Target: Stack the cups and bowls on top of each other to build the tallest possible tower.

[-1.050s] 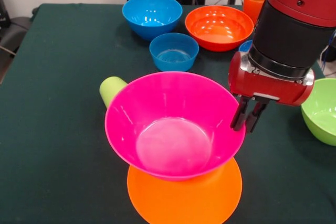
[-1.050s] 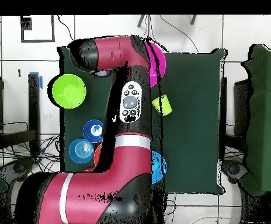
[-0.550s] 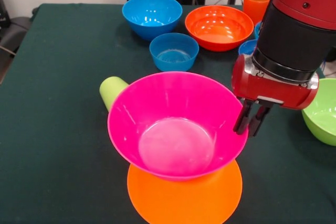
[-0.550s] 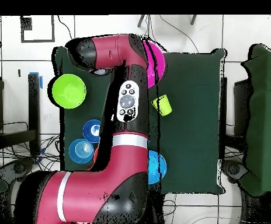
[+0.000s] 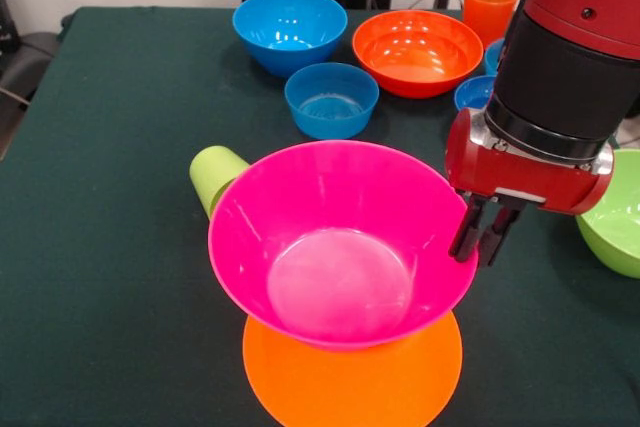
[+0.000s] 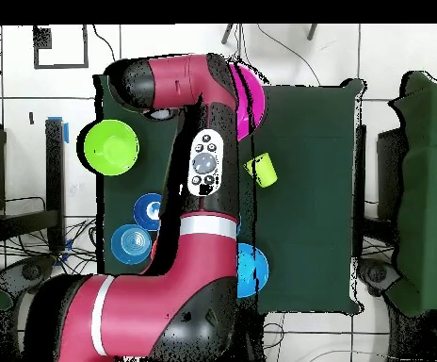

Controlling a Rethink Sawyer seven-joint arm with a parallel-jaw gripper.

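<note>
A large pink bowl (image 5: pixel 340 247) is held upright over the upside-down light-orange bowl (image 5: pixel 350 372) at the table's near edge. My gripper (image 5: pixel 482 239) is at the pink bowl's right rim, with its dark fingers (image 5: pixel 466 232) closed on the rim. The lime-green cup (image 5: pixel 215 177) lies on its side against the pink bowl's far left side. The ribbed orange cup (image 5: pixel 490 7) stands at the far right. In the overhead view the arm hides the gripper and most of the pink bowl (image 6: pixel 252 94). The green cup (image 6: pixel 262 170) shows there too.
A medium blue bowl (image 5: pixel 290 29), a small blue bowl (image 5: pixel 332 99) and a red-orange bowl (image 5: pixel 417 50) stand at the far side. Two more small blue bowls (image 5: pixel 475 92) sit partly behind the arm. A lime-green bowl (image 5: pixel 615 212) is at the right edge.
</note>
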